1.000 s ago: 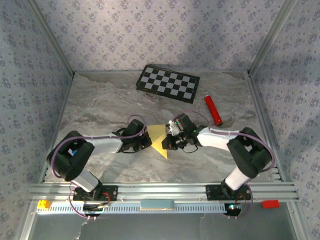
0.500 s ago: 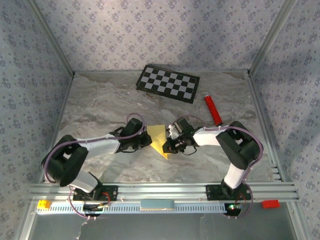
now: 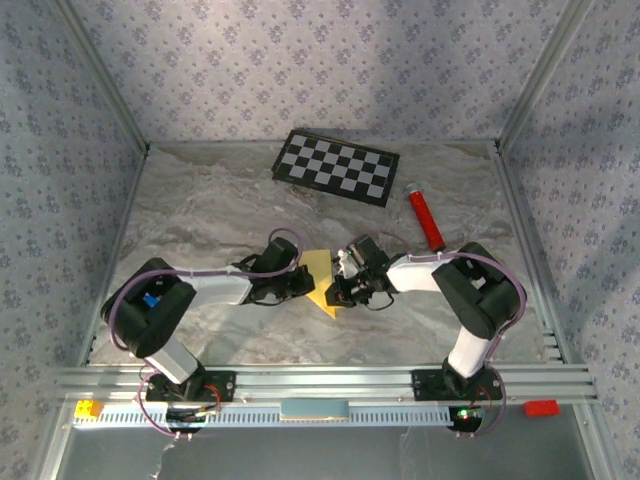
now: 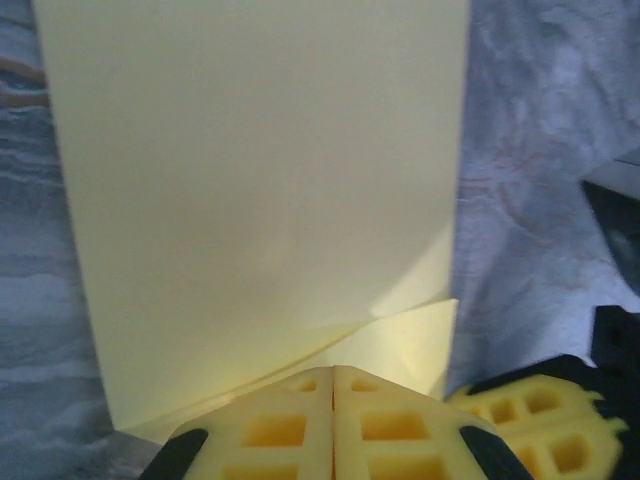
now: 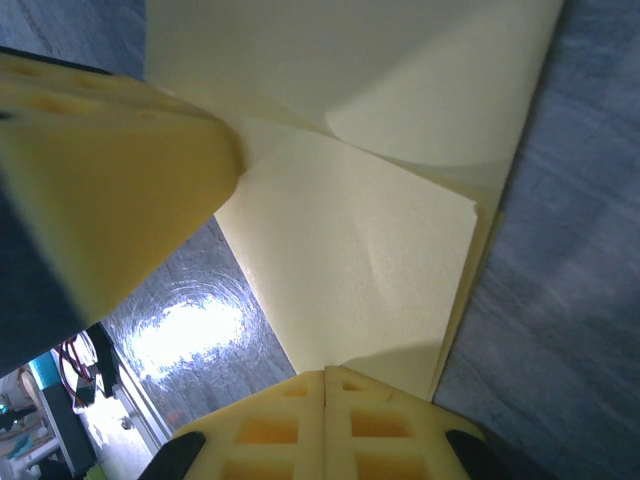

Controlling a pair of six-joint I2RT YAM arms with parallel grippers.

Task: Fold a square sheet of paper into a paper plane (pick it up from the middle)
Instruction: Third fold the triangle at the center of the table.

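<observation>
1. My left gripper [image 4: 333, 385]: pads pressed together with no gap, sitting at the left edge of the square sheet of paper [image 4: 260, 200]. Can't tell if any paper is nipped between them.
2. My right gripper [image 5: 326, 385]: pads together too, at the sheet's right edge, facing the left one across it. Same doubt about a pinch.
3. The sheet lies on the marble table [image 3: 200, 210], between my two grippers. It's pale yellow and already partly folded: the layers overlap, and one flap corner lifts and curls just beside my left pads.
4. From my right wrist, one finger [image 5: 110, 200] of my left gripper touches the sheet right at that fold.
5. Red tube [image 3: 425, 218]: beyond the sheet and to its right, well apart, lying on the table.
6. Checkerboard panel [image 3: 337, 166]: farthest out, straight beyond the sheet, well apart, lying flat.
</observation>
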